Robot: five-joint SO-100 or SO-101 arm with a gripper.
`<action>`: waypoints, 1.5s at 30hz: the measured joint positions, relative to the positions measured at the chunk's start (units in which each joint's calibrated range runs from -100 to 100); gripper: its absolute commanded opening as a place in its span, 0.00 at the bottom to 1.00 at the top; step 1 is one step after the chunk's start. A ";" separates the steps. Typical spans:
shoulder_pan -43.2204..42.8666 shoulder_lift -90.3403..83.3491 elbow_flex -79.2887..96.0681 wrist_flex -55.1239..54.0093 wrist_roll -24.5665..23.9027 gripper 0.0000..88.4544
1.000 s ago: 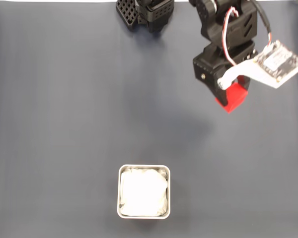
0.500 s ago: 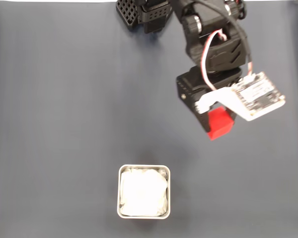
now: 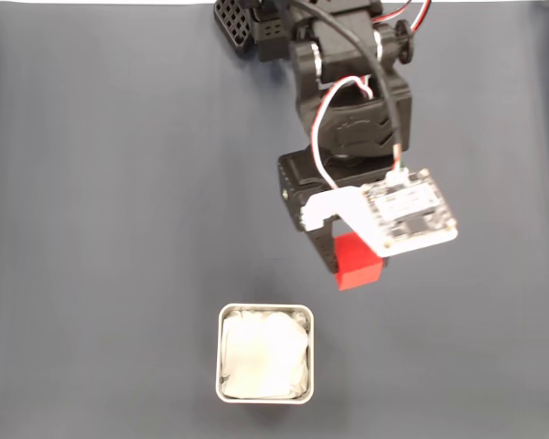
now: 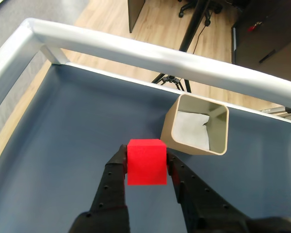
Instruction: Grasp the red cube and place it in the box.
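Red cube (image 4: 146,161) clamped between black gripper (image 4: 146,162) fingers, raised above dark blue mat (image 3: 119,201), near silver box (image 3: 265,313) with white lining. No legible writing anywhere.

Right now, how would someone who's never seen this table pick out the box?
Start from the dark blue-grey mat covering the table. Near its lower middle in the fixed view sits the box, a small square silver tin with rounded corners and white lining. It is much wider than the red cube in the gripper.

Dark blue mat (image 3: 101,229), white metal rail (image 4: 150,51), wooden floor (image 4: 150,22)
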 measured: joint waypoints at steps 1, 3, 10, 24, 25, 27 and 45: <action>0.52 0.52 -0.54 0.00 0.00 0.05; 1.34 1.65 -1.81 0.00 0.00 0.05; 3.56 6.25 -6.60 -0.95 0.00 0.05; 7.34 16.24 -16.27 -2.23 -0.24 0.05; 7.64 16.76 -16.64 -2.70 -0.24 0.05; 8.16 17.63 -17.27 -3.42 -0.24 0.05; 10.39 21.80 -17.45 -7.40 -1.12 0.05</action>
